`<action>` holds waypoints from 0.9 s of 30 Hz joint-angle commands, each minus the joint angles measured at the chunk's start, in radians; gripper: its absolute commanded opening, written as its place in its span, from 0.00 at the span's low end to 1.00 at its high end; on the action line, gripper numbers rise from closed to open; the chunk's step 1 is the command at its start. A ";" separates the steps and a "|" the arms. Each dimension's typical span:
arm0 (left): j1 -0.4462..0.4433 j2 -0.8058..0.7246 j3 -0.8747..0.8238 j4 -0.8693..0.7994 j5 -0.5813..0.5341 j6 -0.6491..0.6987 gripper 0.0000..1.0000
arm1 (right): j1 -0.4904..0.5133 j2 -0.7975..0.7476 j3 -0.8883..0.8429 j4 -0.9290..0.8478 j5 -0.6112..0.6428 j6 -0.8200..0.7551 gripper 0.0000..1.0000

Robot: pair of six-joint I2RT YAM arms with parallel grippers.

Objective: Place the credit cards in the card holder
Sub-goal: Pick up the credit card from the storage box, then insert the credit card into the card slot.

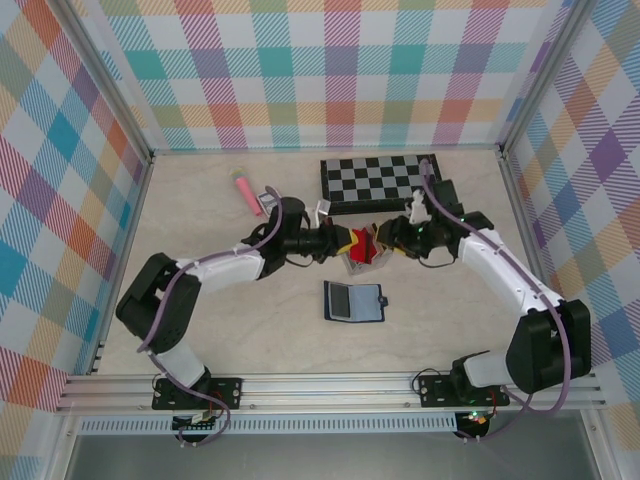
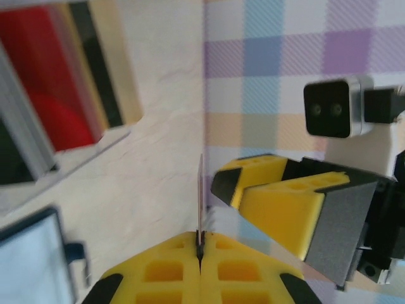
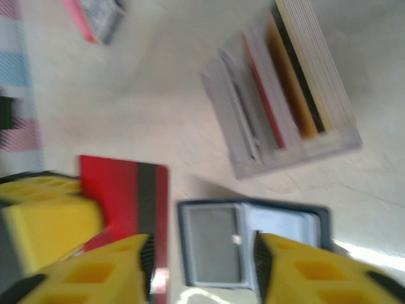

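kim: Status, top cam?
raj: L gripper [image 1: 343, 243] & R gripper [image 1: 387, 243] tip-to-tip mid-table, red card [image 1: 360, 242] btwn them. Card holder [image 1: 355, 301] lies open, just nearer the bases.
kim: L wrist?
raj: L jaws clamped on red card, seen edge-on.
kim: R wrist?
raj: R jaws apart, gripping nothing. Red card sits beside one finger [image 3: 120, 266]. Card holder visible thru the gap, on table. Slotted stand [image 3: 291, 155] w/ more cards [image 3: 290, 82] beyond.
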 commanded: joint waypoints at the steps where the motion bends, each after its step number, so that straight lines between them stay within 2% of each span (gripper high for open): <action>1: -0.072 -0.083 -0.044 -0.257 -0.220 0.169 0.00 | 0.070 -0.007 -0.072 -0.093 0.186 -0.062 0.55; 4: -0.127 -0.111 -0.122 -0.245 -0.301 0.160 0.00 | 0.128 0.004 -0.137 -0.059 0.212 -0.068 0.61; 6: -0.156 -0.109 -0.154 -0.229 -0.335 0.155 0.00 | 0.154 0.012 -0.167 -0.029 0.212 -0.063 0.62; 9: -0.196 -0.090 -0.191 -0.179 -0.372 0.145 0.00 | 0.167 0.021 -0.202 0.007 0.215 -0.062 0.66; 12: -0.218 -0.056 -0.211 -0.119 -0.397 0.133 0.00 | 0.167 0.042 -0.210 0.025 0.221 -0.075 0.67; 17: -0.242 -0.011 -0.211 -0.116 -0.467 0.133 0.00 | 0.174 0.080 -0.222 0.059 0.202 -0.082 0.67; 27: -0.247 -0.012 -0.251 -0.115 -0.502 0.112 0.00 | 0.182 0.160 -0.265 0.098 0.210 -0.069 0.62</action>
